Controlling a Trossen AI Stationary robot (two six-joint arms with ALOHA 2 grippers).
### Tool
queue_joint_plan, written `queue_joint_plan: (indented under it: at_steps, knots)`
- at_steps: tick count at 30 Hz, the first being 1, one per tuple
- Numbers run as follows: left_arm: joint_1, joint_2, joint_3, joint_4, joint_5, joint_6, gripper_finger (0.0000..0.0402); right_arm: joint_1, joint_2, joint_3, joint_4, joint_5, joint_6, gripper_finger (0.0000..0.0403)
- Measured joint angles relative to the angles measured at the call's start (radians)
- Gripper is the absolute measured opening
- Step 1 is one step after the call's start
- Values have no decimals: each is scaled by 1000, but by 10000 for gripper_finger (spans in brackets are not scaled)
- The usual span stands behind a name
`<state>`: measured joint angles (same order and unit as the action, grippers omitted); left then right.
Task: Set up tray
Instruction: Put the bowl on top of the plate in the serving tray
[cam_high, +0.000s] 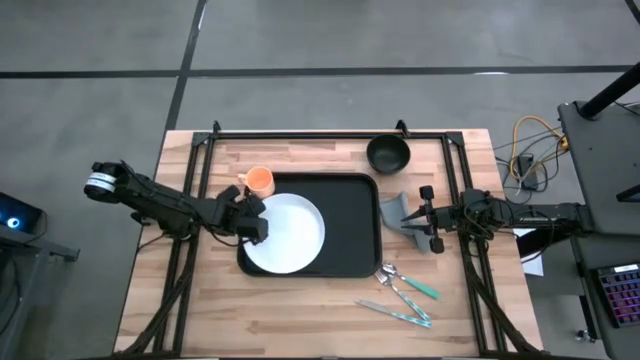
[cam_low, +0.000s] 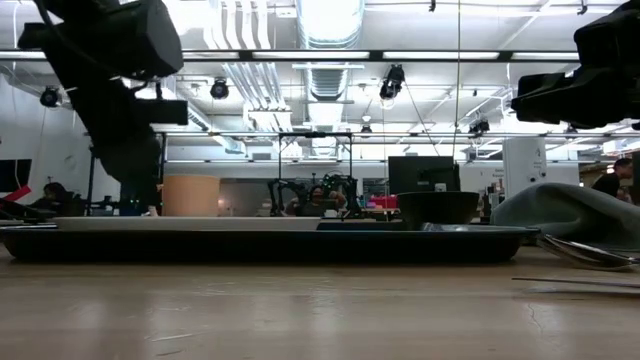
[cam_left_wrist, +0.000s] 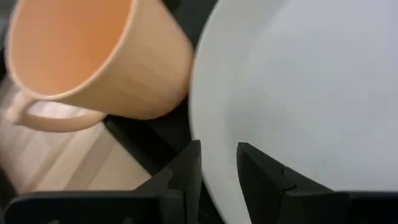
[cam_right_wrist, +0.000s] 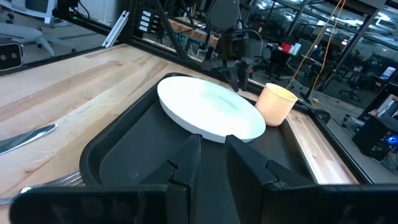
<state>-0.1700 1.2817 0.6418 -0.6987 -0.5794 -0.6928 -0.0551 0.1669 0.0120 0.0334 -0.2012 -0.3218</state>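
Note:
The black tray (cam_high: 352, 225) lies mid-table. The white plate (cam_high: 290, 235) rests on its left half, its left edge reaching over the tray's left rim. An orange mug (cam_high: 259, 181) stands upright at the tray's far left corner. My left gripper (cam_high: 252, 218) is at the plate's left edge, part open. My right gripper (cam_high: 425, 215) hangs part open above the grey napkin (cam_high: 398, 213), just right of the tray. In the low view it is well clear of the napkin and touches nothing. My left gripper (cam_left_wrist: 219, 149) is just above the plate's left rim (cam_left_wrist: 214, 134). One finger (cam_left_wrist: 255, 174) is above the plate's upper face and the other finger (cam_left_wrist: 189, 168) is outside the edge. It comes slanting down from the table's left. The plate lies flat on the tray.
A small black bowl (cam_high: 388, 153) stands beyond the tray's far right corner. Cutlery with teal handles (cam_high: 405, 292) lies on the wood near the tray's near right corner. Black frame rails (cam_high: 330, 134) run along the far edge and both sides of the table.

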Motion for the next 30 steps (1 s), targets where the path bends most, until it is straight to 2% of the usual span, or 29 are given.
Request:
queue_joint_plan:
  at_steps: [9, 16, 24, 27, 30]
  knots:
    - [-103, -2, 50, 8, 6, 69, 84, 0, 0, 0, 0, 0, 0, 63]
    - [-219, -1, 45, 123, 4, 85, 84, 0, 0, 0, 0, 0, 0, 63]
    - [-230, -1, 44, 187, 4, 62, 84, 0, 0, 0, 0, 0, 0, 63]
    - [-231, -1, 31, 266, 6, 60, 84, 0, 0, 0, 0, 0, 0, 63]
    - [-260, -1, -1, 377, 101, 111, 84, 0, 0, 0, 0, 0, 0, 63]
